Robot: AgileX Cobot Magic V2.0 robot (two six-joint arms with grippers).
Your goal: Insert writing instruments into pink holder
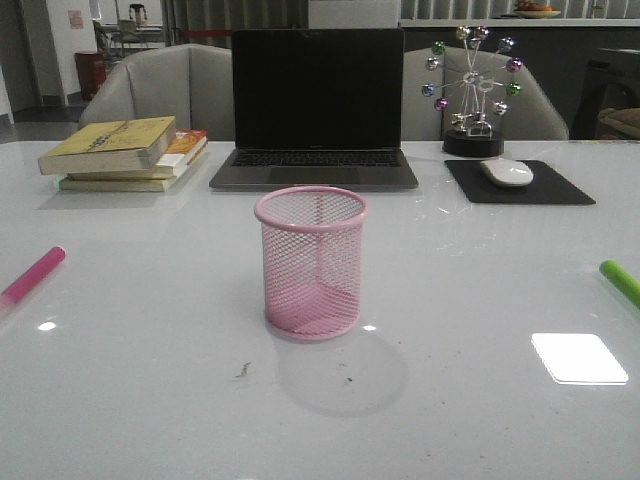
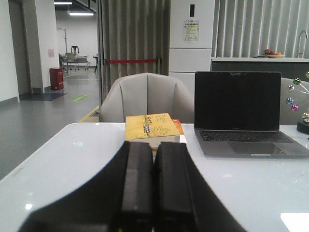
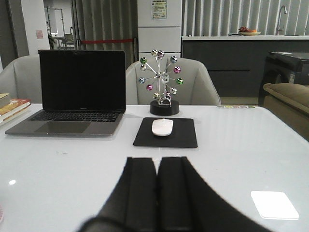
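Pink holder stands upright on the white table, centre of the front view, just in front of the open laptop; nothing inside it, mesh walls see-through down to the base. The two markers lie flat on the tabletop, well apart from the cup and from each other: magenta marker at the far left edge of the front view, lime green marker at the far right edge (both partly cut off by the frame, so ends can't be made out).

Left gripper has its two black pads nearly together w/ a small gap, nothing between them; it sits low over the table, pointing toward the stack of books & the laptop's left side. Right gripper is likewise nearly closed, small gap between the pads, holding nothing, aimed at the black mouse pad w/ the white mouse on it. Behind the pad stands a desk ornament w/ coloured balls on spokes. Neither arm shows in the front view.
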